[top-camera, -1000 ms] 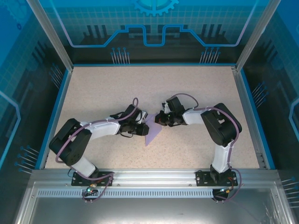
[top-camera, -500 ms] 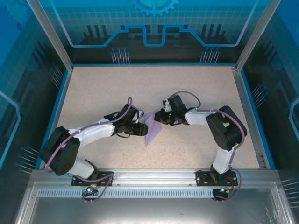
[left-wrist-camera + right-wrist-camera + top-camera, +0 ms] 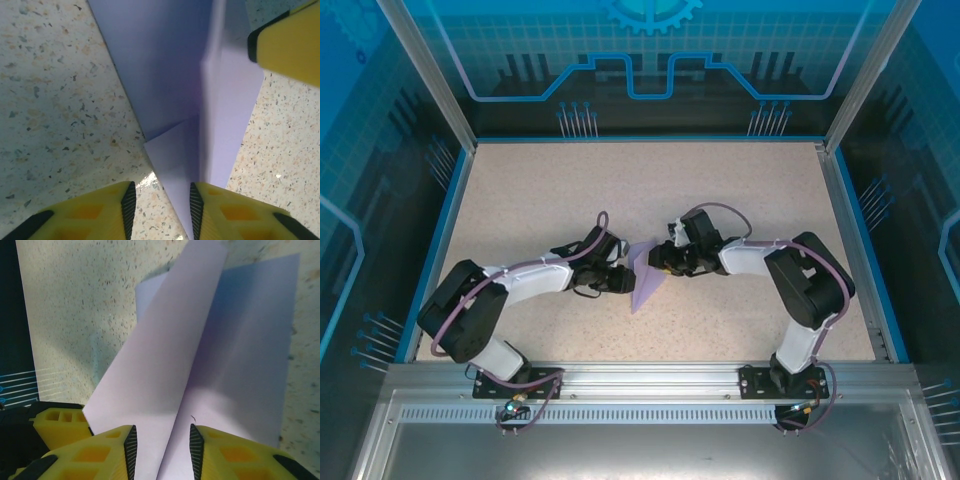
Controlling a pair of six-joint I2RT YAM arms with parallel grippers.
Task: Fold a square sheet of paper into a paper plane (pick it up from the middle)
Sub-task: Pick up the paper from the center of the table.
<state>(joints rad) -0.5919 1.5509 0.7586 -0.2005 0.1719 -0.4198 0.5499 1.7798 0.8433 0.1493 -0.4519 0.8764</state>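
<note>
Both arms have shifted around the folded work at mid-table: the left arm's elbow, swung far out to the left half a second earlier, has drawn back in, while the right arm's elbow has settled further right; the lavender paper (image 3: 645,283) has barely moved, lying on the speckled table (image 3: 520,200) between the two wrists, one flap raised at its far end.

Seen from the left wrist, the left gripper (image 3: 161,189) stands narrowly parted over the paper's pointed tip, its pads clear of the sheet; a yellow finger (image 3: 287,42) of the other arm intrudes at upper right; from above, the left gripper (image 3: 623,278) sits just beside the paper's left edge.

Seen from the right wrist, the right gripper (image 3: 161,430) is likewise narrowly apart, the raised flap and its crease running into the gap without being pinched; overhead, the right gripper (image 3: 658,262) hovers at the paper's upper right.

Neither pincer holds anything; the paper reads as a long triangle, so the folding looks partly done, with a fresh grip the likely next need.
</note>
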